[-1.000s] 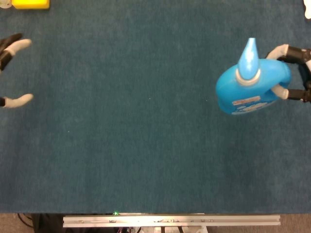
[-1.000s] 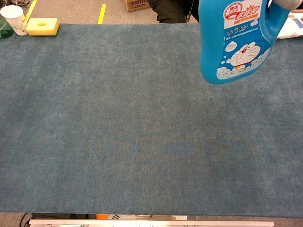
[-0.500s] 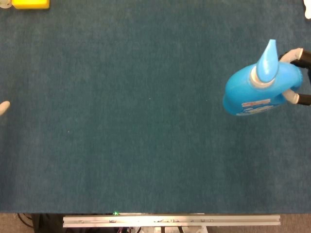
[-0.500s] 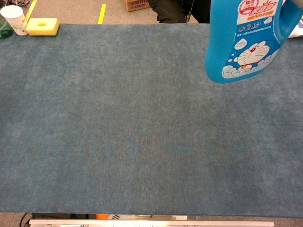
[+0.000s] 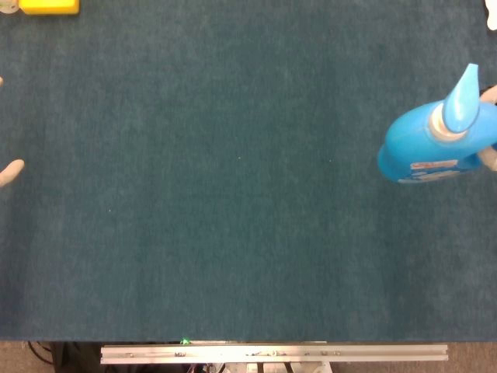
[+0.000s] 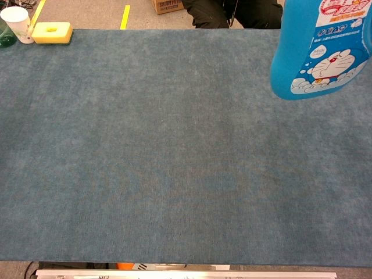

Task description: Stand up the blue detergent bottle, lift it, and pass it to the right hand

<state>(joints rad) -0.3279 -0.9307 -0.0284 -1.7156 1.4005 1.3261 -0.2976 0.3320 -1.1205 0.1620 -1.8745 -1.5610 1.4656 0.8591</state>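
Head view puts the blue detergent bottle (image 5: pixel 435 148) upright and aloft at the right edge, clear of the table (image 5: pixel 233 194), with right hand (image 5: pixel 489 128) fingertips pale around its handle side, apparently gripping. Only the left hand (image 5: pixel 11 172) fingertips show at the left edge; how far they spread I cannot tell. With so little visible hold, the bottle could swing or slip. Since a second ago, it has drifted rightward and the left hand has withdrawn.
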